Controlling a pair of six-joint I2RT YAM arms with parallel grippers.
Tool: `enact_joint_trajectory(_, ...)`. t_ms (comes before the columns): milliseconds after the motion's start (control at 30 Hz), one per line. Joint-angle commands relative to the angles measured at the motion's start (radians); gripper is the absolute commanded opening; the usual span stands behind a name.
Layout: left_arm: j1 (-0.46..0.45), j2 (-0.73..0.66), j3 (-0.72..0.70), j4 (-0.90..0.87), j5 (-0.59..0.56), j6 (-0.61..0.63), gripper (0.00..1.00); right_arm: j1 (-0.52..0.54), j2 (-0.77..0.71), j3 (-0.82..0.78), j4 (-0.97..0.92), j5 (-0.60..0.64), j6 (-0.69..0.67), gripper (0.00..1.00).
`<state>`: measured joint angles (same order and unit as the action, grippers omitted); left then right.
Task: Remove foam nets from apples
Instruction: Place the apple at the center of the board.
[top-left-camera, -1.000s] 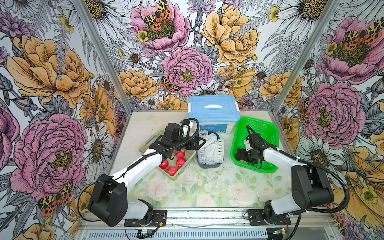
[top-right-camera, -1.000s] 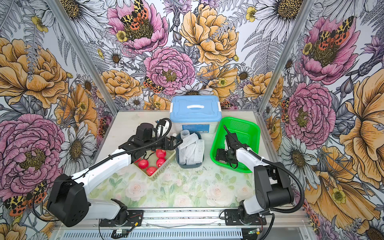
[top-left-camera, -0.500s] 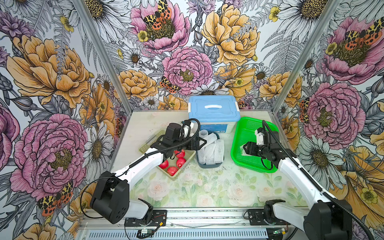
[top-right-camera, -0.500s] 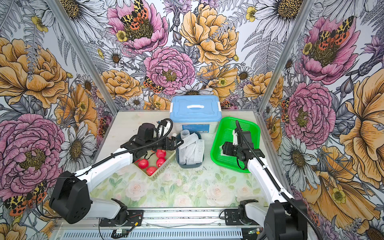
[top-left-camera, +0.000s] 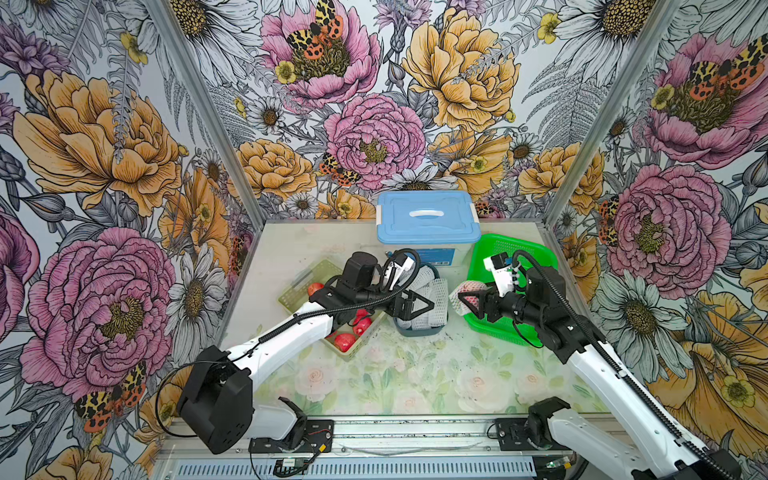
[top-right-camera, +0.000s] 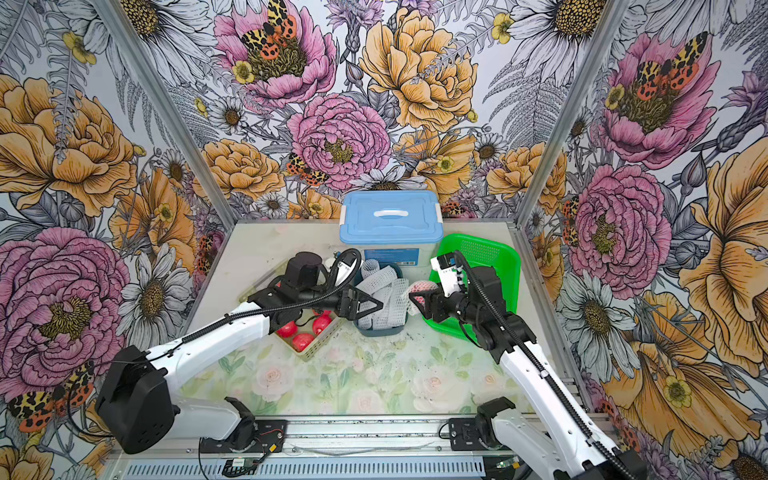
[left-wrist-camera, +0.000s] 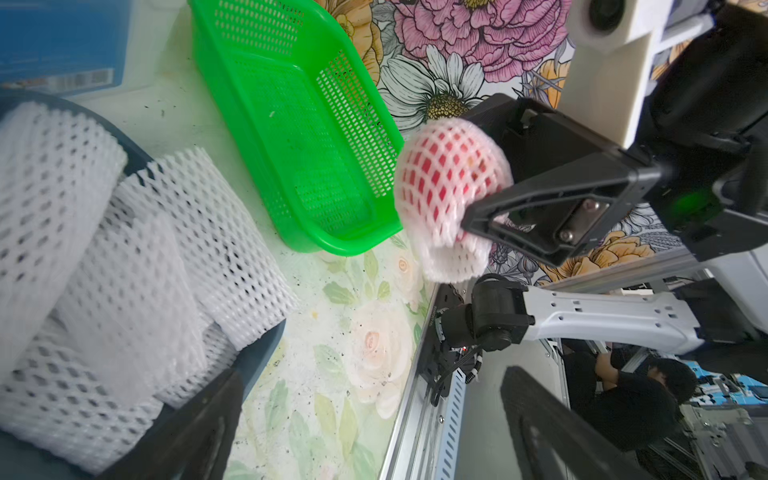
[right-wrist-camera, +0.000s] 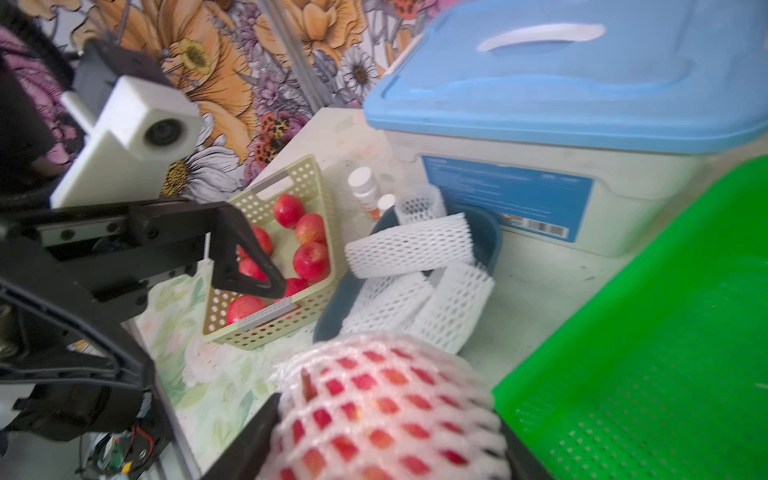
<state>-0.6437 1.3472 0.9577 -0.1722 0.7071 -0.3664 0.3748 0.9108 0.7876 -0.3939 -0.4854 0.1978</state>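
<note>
Floral walls ring the desk (top-left-camera: 415, 374); right gripper (top-left-camera: 466, 300) clamps a netted apple (left-wrist-camera: 451, 183) beside the green basket (top-left-camera: 536, 253), left gripper (top-left-camera: 428, 308) wide nearby. Net (left-wrist-camera: 453, 257) looks soft, stretchy; pinch its loose frilly end.

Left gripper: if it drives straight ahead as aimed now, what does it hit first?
Probably the netted apple held by the right gripper: it sits ahead of the open left gripper, near the middle of the left wrist view. Gap unclear.

Netted apple (right-wrist-camera: 386, 415): blurred, cut by the right wrist view's edge. Left arm (top-left-camera: 286, 336) hides part of the beige basket (top-left-camera: 296, 286).
</note>
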Motion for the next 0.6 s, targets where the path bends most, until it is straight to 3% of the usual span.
enact_joint_trajectory(0, -0.023, -0.065, -0.078, 0.03, 0.008, -0.009, 0.99, 0.098, 0.007, -0.031, 0.064, 0.079, -0.055, 0.67)
enact_joint_trajectory(233, -0.033, -0.163, -0.217, 0.116, 0.022, -0.082, 0.99, 0.256, -0.005, -0.116, 0.224, 0.088, -0.033, 0.68)
enact_joint_trajectory(400, -0.029, -0.262, -0.278, 0.093, -0.079, -0.118, 0.99, 0.406, 0.036, -0.199, 0.245, 0.247, 0.011, 0.67)
enact_joint_trajectory(567, -0.04, -0.353, -0.347, 0.073, -0.13, -0.169, 0.99, 0.592, 0.031, -0.387, 0.42, 0.464, 0.162, 0.68)
